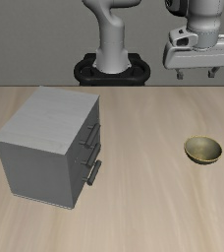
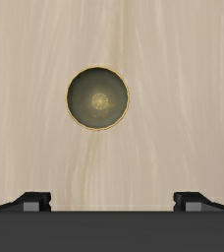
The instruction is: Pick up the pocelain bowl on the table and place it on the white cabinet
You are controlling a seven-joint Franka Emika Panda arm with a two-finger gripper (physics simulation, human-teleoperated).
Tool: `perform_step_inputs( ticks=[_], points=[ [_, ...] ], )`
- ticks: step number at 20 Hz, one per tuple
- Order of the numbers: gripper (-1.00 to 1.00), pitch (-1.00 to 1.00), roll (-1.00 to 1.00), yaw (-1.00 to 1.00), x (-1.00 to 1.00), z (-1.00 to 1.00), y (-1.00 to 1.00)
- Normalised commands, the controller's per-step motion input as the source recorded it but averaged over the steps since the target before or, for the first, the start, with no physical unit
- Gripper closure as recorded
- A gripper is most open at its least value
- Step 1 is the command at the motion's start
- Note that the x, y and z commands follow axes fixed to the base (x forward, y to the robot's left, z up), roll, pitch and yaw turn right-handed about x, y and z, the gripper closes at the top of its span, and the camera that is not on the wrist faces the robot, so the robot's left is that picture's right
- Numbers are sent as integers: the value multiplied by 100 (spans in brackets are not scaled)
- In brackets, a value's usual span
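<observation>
The arm holds its gripper high over the table, pointing straight down, with its two fingers spread wide and nothing in them. The bowl is small and round, dull gold with a dark inside, and sits on the table under the gripper without touching it. The grey-white cabinet stands well apart, at the exterior view's left.

Small olive-gold bowl is seen upright, mouth up and empty, on the light wood table at the exterior view's right, well apart from the grey-white cabinet, set askew at the left, drawer handles faced bowl-side.
</observation>
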Motion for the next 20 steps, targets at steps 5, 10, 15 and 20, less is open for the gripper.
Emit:
perform_step_inputs(
  ticks=[5,10,15,20],
  points=[
    [-100,0,0,0,100,0,0],
    [-100,0,0,0,40,-20,-40],
    [-100,0,0,0,0,-100,0],
    [-100,0,0,0,0,-100,0]
  ],
)
